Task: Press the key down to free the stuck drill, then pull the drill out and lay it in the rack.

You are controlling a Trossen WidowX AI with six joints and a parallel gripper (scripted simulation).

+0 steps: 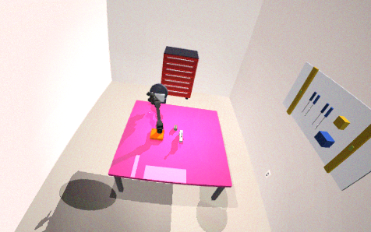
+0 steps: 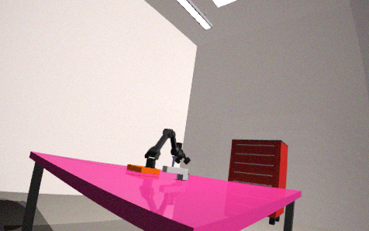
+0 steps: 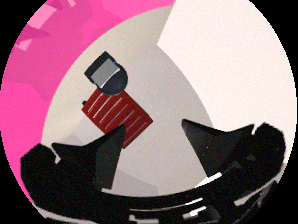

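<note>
My gripper [image 1: 150, 94] [image 2: 187, 160] [image 3: 154, 124] is open, with nothing visible between its fingers in the wrist view. It is raised above the table, away from the workpieces. A white block [image 1: 181, 137] [image 2: 173, 170] with small dark marks lies on the pink table [image 1: 203, 156] [image 2: 240, 198]. A thin blue upright piece [image 2: 173, 161] shows over that block in the exterior view, possibly the drill. A small greyish piece [image 1: 175, 127] stands near the block. A flat orange block [image 1: 157, 135] [image 2: 141, 169] lies under the arm as its base. I cannot tell the key or the rack for certain.
A red drawer cabinet [image 1: 179, 74] [image 2: 253, 163] [image 3: 117, 115] stands beyond the table. A dark rounded object with a grey face [image 1: 158, 92] [image 3: 106, 74] is near the table's far edge. A tool board [image 1: 300, 93] hangs on the right wall.
</note>
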